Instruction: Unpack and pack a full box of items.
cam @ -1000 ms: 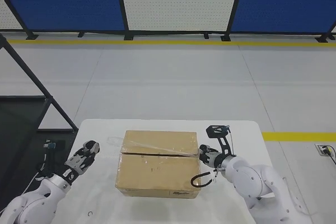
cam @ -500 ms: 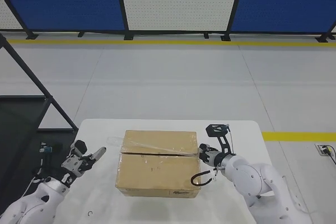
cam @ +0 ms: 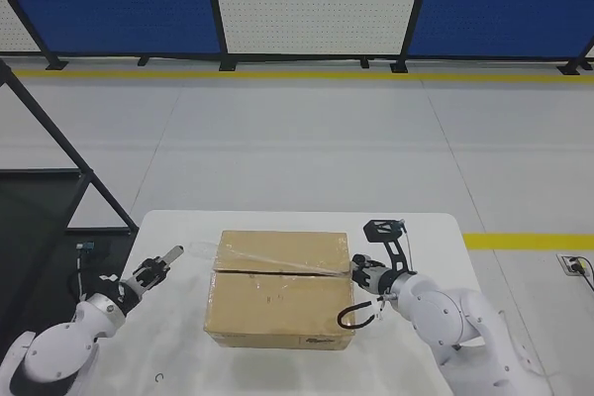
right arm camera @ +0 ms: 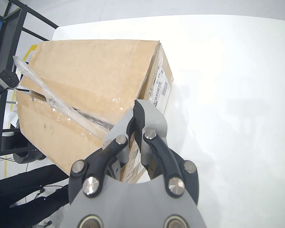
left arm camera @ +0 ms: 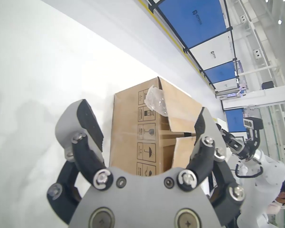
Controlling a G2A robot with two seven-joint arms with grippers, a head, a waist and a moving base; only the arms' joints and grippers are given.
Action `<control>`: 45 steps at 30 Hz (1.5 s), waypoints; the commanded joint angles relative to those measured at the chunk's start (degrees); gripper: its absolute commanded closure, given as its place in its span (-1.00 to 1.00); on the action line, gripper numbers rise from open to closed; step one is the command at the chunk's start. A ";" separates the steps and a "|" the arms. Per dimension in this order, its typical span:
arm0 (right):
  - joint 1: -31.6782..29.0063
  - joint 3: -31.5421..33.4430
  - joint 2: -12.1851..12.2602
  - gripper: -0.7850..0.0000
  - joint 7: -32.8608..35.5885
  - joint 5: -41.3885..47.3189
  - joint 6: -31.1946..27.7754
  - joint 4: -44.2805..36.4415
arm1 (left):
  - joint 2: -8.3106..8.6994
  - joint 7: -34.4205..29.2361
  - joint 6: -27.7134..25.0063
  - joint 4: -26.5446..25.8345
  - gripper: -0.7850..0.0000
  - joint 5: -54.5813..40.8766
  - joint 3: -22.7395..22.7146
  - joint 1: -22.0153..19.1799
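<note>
Rectangular brown cardboard box (cam: pixel 280 287), crinkled clear tape strip (right arm camera: pixel 46 92) pinched in right hand (right arm camera: pixel 135 110), left hand (left arm camera: pixel 144 112) spread, empty.

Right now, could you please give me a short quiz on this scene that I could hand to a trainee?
1. True or false: the left gripper is shut on the brown cardboard box.
2. The clear plastic tape strip runs: A) along the box's top seam; B) around its base; C) inside the left gripper.
3. Which has its fingers closed, the left gripper or the right gripper?
Key: 1 false; 2 A; 3 right gripper.
</note>
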 commanded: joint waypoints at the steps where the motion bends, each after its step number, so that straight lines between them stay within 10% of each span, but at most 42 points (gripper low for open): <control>1: 0.09 0.02 -0.03 1.00 0.09 0.08 -0.14 0.09 | 0.00 -0.04 0.00 0.00 -1.00 -0.06 0.00 -0.01; 11: -0.10 0.26 -0.12 1.00 -0.17 0.10 -0.34 0.30 | -1.48 -6.27 10.12 6.16 -1.00 -21.86 1.69 -4.96; 16: -0.09 0.30 -0.18 1.00 -0.14 0.20 -0.47 0.36 | -2.38 -4.71 12.26 9.62 -0.07 -26.08 4.47 -8.93; 25: 0.37 0.21 -0.33 1.00 -0.19 0.27 -0.93 0.95 | -3.40 -3.42 12.43 12.39 0.44 -25.66 8.96 -13.00; 28: 0.48 0.27 -0.37 1.00 -0.16 0.35 -0.94 1.20 | -3.48 -3.47 12.07 12.53 1.00 -25.36 9.19 -13.18; 45: -0.79 2.32 -0.20 1.00 -0.94 0.06 -0.73 -0.18 | -2.33 -4.41 11.70 0.91 1.00 -25.63 1.16 -4.26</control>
